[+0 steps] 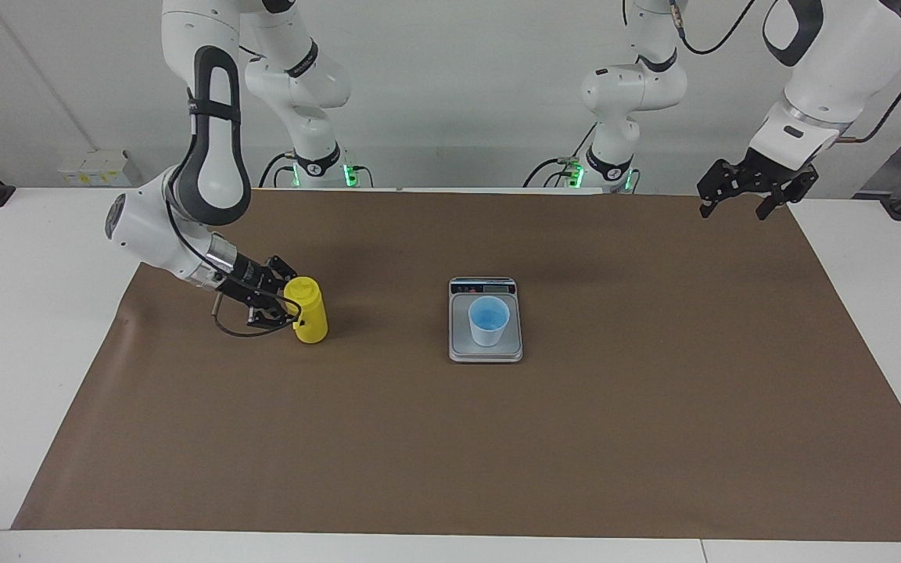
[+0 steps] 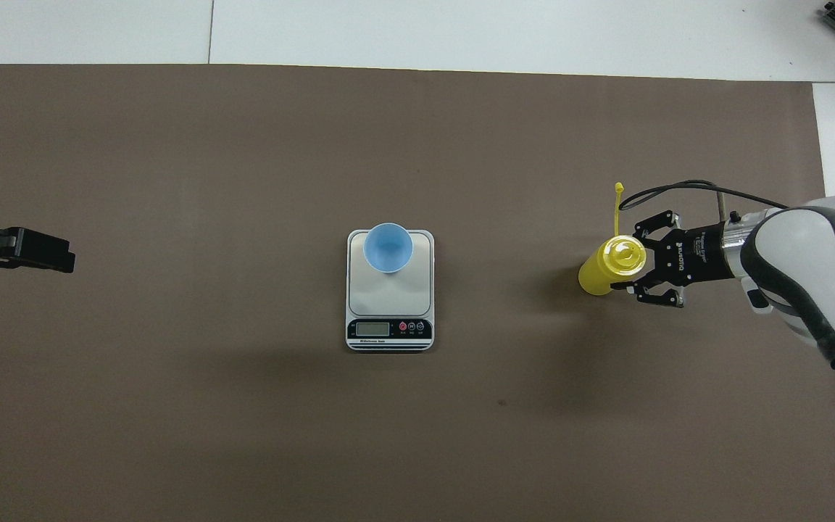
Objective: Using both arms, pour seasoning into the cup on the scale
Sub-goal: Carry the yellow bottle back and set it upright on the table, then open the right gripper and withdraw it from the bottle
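The yellow seasoning bottle [image 1: 310, 313] [image 2: 602, 270] stands upright on the brown mat toward the right arm's end of the table. Its tethered tip [image 2: 618, 188] sticks out to one side. My right gripper [image 1: 288, 301] [image 2: 636, 261] is low at the bottle, open, with a finger on each side of its upper part. The light blue cup [image 1: 489, 320] [image 2: 388, 247] stands upright on the silver-grey scale [image 1: 486, 350] [image 2: 390, 301] at the table's middle. My left gripper [image 1: 734, 209] [image 2: 62, 257] waits open and empty, raised over the mat's edge at the left arm's end.
The brown mat [image 1: 654, 407] covers most of the white table [image 1: 28, 313]. The scale's dark display strip [image 2: 388, 330] is at its end nearer to the robots. A small white box [image 1: 95, 168] sits off the mat near the right arm's base.
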`<state>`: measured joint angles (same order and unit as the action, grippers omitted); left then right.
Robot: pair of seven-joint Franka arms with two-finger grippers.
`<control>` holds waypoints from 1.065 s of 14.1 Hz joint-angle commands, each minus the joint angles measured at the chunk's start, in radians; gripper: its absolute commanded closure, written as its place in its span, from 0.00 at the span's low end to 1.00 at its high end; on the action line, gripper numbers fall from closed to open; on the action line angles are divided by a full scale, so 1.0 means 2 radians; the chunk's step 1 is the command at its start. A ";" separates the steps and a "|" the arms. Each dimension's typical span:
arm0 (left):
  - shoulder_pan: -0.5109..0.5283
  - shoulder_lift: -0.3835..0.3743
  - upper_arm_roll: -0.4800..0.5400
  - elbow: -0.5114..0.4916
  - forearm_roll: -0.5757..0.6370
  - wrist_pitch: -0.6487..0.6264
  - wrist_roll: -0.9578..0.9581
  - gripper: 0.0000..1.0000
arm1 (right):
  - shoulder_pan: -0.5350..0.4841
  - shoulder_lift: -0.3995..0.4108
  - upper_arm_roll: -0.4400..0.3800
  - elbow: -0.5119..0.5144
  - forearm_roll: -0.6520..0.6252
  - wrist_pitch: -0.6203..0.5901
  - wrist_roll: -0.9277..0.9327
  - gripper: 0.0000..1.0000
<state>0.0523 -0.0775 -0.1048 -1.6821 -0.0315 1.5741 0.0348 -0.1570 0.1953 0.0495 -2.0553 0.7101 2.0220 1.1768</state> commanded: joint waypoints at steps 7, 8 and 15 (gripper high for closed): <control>0.007 -0.015 -0.004 -0.016 -0.003 0.004 -0.004 0.00 | -0.011 -0.040 0.001 -0.010 -0.109 0.009 -0.054 0.00; 0.007 -0.015 -0.004 -0.016 -0.003 0.004 -0.004 0.00 | -0.012 -0.040 0.001 -0.010 -0.121 0.007 -0.090 0.00; 0.007 -0.015 -0.004 -0.016 -0.003 0.004 -0.004 0.00 | -0.010 -0.079 0.002 -0.006 -0.235 0.003 -0.214 0.00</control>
<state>0.0523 -0.0775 -0.1049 -1.6821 -0.0315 1.5741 0.0348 -0.1731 0.0747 0.0465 -2.0551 0.2872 2.0242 0.8146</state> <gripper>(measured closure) 0.000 0.000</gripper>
